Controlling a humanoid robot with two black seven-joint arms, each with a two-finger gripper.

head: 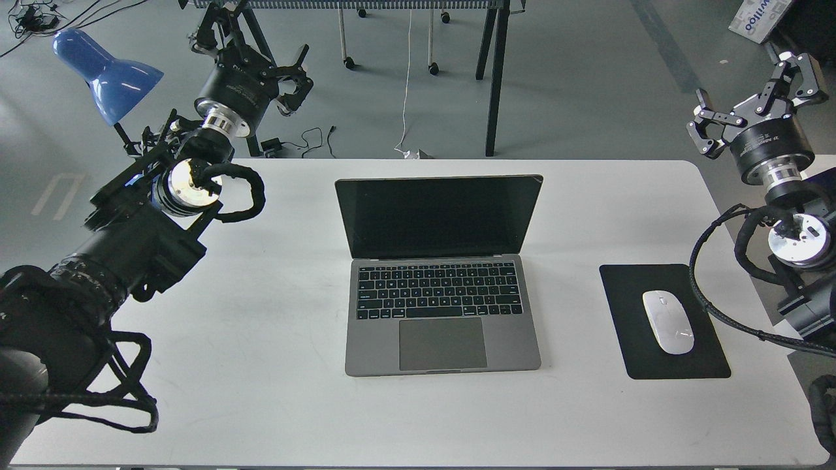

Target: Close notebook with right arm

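The notebook (441, 313), a space-grey laptop with black keys, stands open in the middle of the white table (261, 391), its black screen (437, 215) raised and leaning back. My right gripper (751, 98) is held up past the table's right edge, well to the right of the screen, its fingers spread open and empty. Off the table's back left corner, my left gripper (297, 81) is also raised, open and holding nothing.
A black mouse pad (627, 352) with a white mouse (667, 322) lies right of the notebook. A blue desk lamp (108, 75) stands at the back left, close to my left arm. Table legs and cables show on the floor behind.
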